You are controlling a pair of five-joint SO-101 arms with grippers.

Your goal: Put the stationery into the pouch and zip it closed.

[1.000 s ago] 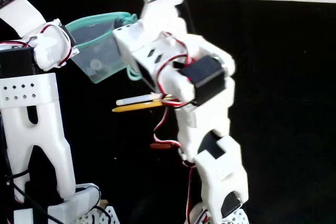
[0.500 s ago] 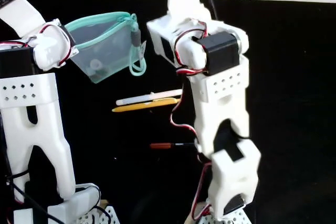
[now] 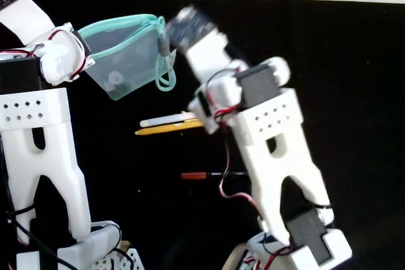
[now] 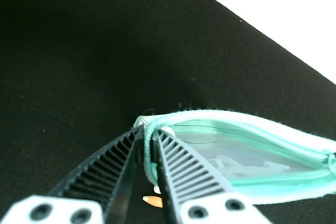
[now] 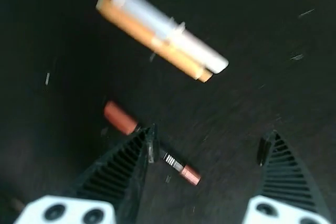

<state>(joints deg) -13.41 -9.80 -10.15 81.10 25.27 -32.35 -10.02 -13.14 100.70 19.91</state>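
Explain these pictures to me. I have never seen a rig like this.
The left arm and right arm are small white robots at a black table. One picture looks down on both from a fixed camera; the other two come from a camera on each arm's wrist. The left gripper is shut on one end of a clear pouch with a green zipper, holding it up, mouth open. The right gripper is open and empty above three pens lying on the table: a white pen beside a yellow pen, and a red-capped pen apart from them.
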